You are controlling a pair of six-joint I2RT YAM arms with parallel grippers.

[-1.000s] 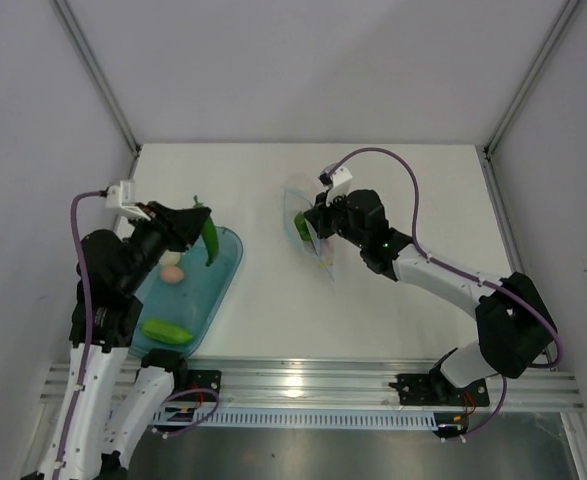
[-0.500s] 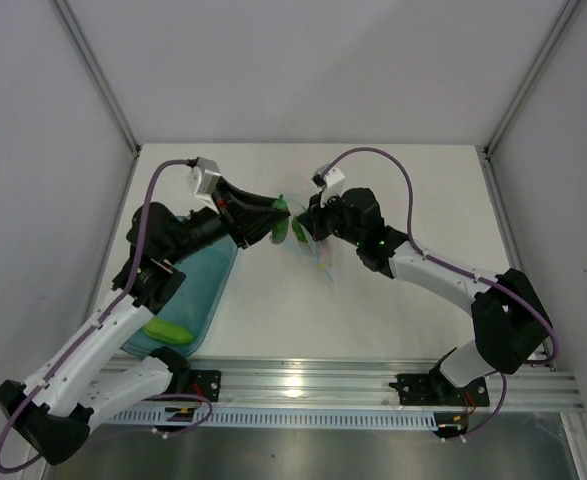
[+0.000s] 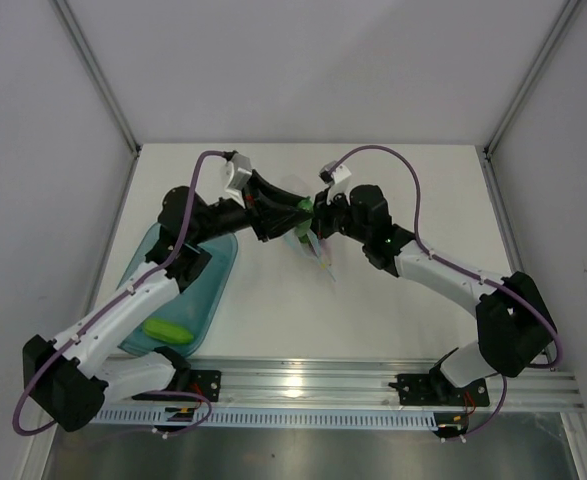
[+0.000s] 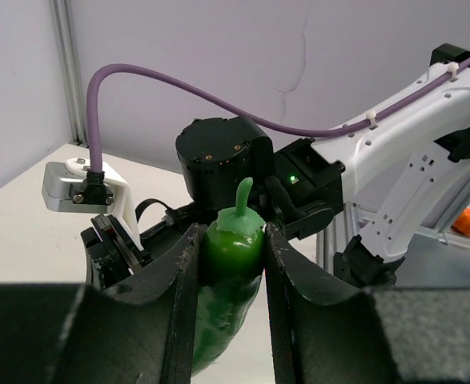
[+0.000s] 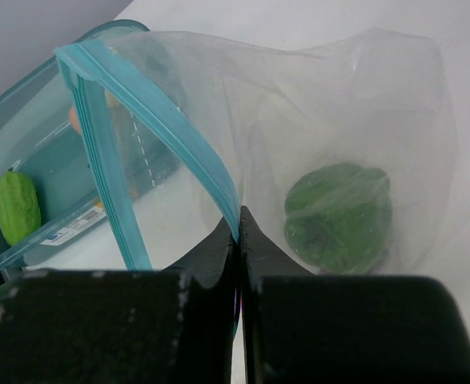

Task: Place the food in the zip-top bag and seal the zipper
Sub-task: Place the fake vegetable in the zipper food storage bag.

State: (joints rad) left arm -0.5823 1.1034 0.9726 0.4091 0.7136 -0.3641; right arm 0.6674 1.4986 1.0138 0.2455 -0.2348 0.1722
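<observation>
My left gripper (image 3: 291,212) (image 4: 230,264) is shut on a green toy pepper (image 4: 228,276) (image 3: 300,205), holding it at the mouth of the zip-top bag (image 3: 313,240). My right gripper (image 3: 318,215) (image 5: 239,220) is shut on the bag's teal-blue zipper strip (image 5: 158,120), holding the mouth open. A green food piece (image 5: 339,216) lies inside the clear bag (image 5: 331,120). Another green piece (image 3: 166,331) (image 5: 17,204) lies in the blue tray, with an orange-pink piece (image 5: 74,118) showing through the bag.
The translucent blue oval tray (image 3: 208,290) (image 5: 50,160) sits at the table's left. The two arms meet over the table's middle. Frame posts stand at the back corners.
My left gripper has carried the green pepper from over the tray rightward to the bag's mouth. My right gripper has kept its hold on the bag, barely shifting.
</observation>
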